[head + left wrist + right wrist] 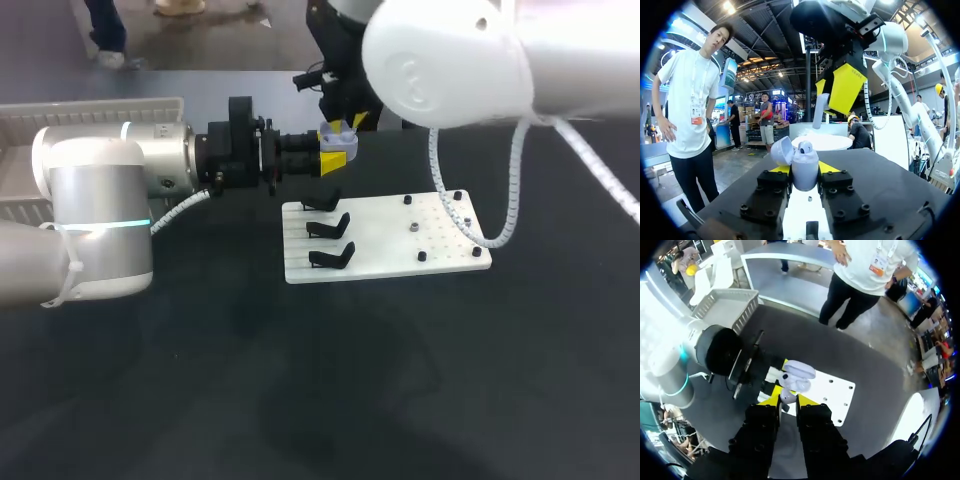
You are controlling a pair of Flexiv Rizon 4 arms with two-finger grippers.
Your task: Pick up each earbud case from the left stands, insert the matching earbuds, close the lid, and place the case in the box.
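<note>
The left hand (pixel 805 176) was clamped on the open case (pixel 799 159), held above the worktop (pixel 200 380) near the stands (pixel 330 228). The right hand (pixel 787 402) pinched an earbud (pixel 787 396) just over it. Both probably light and slippery, so grip the case's sides.

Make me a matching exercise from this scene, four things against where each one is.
Things: 1 earbud case; 2 loose earbud; 3 black stands; 4 white basket.
Places: A in the right claw; B empty, on the white board; C beyond the left arm; D in the left claw, lid open.
Pairs: 1-D; 2-A; 3-B; 4-C.
</note>
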